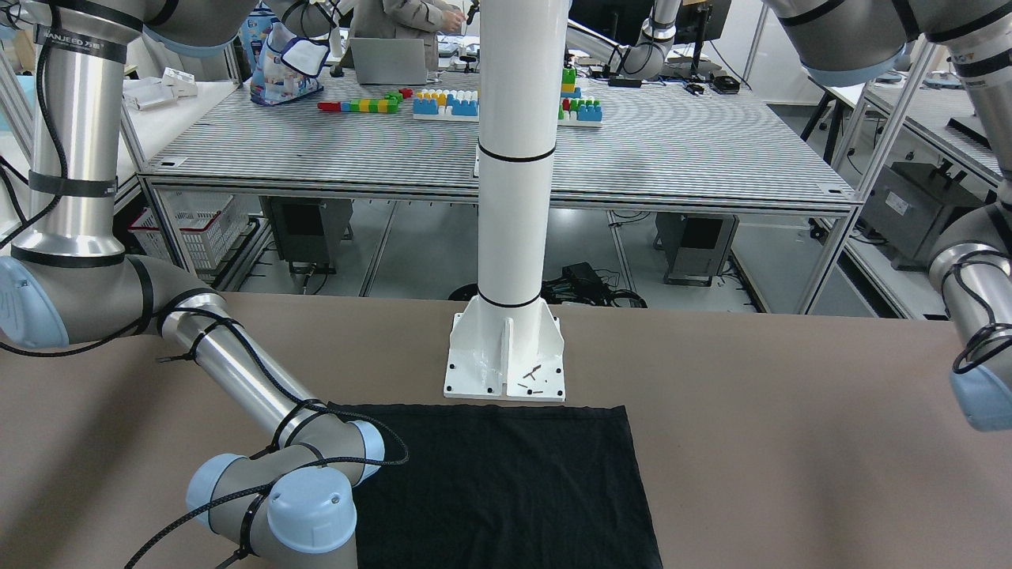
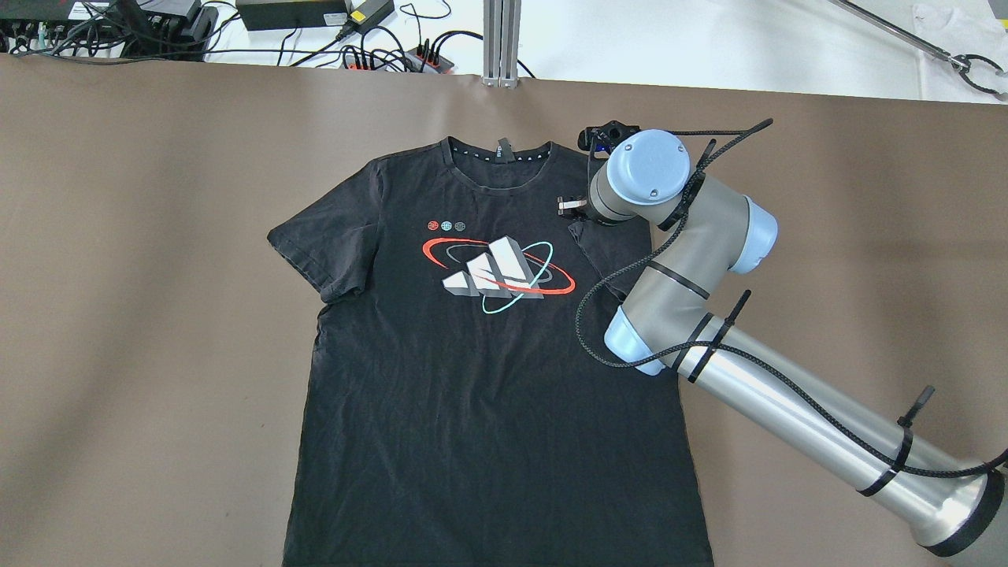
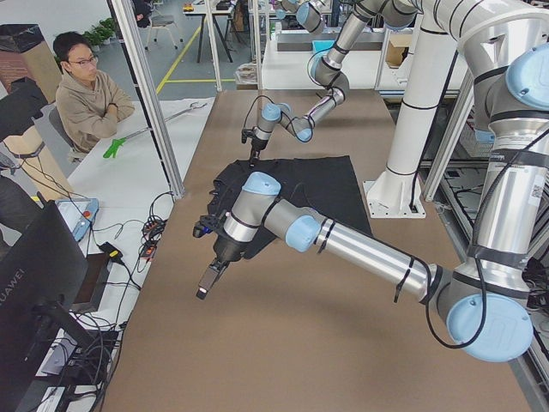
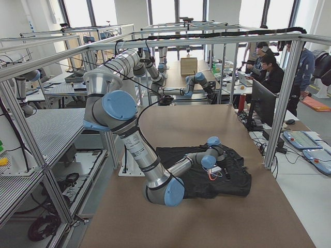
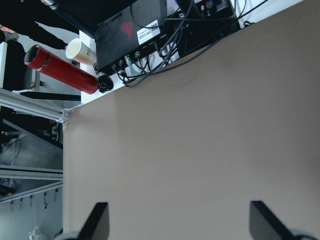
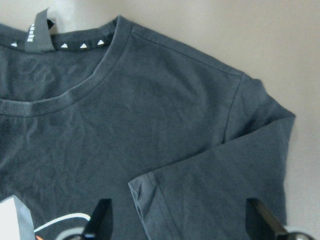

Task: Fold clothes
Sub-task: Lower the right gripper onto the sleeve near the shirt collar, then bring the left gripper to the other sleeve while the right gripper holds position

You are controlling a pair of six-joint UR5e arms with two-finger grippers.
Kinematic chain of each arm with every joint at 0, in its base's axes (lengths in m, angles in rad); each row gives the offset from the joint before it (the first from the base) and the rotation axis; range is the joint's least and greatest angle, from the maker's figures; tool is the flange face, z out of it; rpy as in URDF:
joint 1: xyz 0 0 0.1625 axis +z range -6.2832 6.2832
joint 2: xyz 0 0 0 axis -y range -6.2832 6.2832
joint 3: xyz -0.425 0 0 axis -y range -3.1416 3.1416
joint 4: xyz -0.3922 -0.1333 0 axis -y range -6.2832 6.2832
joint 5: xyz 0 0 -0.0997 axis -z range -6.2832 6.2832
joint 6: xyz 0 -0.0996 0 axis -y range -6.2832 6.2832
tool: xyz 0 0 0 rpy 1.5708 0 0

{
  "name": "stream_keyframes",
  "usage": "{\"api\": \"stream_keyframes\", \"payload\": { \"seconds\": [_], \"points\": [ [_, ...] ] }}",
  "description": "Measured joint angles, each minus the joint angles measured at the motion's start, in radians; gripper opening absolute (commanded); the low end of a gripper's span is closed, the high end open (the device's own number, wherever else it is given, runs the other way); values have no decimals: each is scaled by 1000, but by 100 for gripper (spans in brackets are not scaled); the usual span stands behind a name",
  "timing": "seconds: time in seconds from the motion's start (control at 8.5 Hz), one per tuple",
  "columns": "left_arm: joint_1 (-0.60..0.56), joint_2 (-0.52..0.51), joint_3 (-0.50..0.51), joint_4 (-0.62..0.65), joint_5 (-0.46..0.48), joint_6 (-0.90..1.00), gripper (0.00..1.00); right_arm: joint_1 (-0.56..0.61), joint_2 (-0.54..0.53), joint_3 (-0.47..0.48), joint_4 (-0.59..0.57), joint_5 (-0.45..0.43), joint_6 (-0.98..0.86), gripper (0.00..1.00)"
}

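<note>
Shirt (image 2: 488,378) lies flat mid-worktop (image 2: 157,315), collar toward the far edge. Right arm's (image 2: 677,260) jaws hang open just above its folded-in sleeve (image 6: 215,190); left arm's (image 3: 343,245) jaws gape over bare worktop near the far left corner.

T-shirt (image 2: 472,378): hem cut off by the overhead view's bottom edge; one sleeve largely covered by the right arm (image 2: 677,260)
right gripper (image 6: 179,220): mostly hidden behind its wrist from overhead; fingers (image 6: 100,217) cropped at the wrist view's lower edge
left gripper (image 5: 181,222): cropped likewise
</note>
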Motion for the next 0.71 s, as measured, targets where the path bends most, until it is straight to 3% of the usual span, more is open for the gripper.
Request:
{"api": "stream_keyframes", "payload": {
  "seconds": [0.24, 0.47, 0.71],
  "points": [
    [51, -90, 110, -102, -147, -126, 91, 33, -44, 45, 22, 11, -27, 95],
    [97, -135, 319, -373, -271, -249, 83, 74, -75, 75, 25, 35, -75, 95],
    [171, -184, 477, -542, -300, -379, 74, 93, -89, 86, 26, 55, -89, 95]
  ]
}}
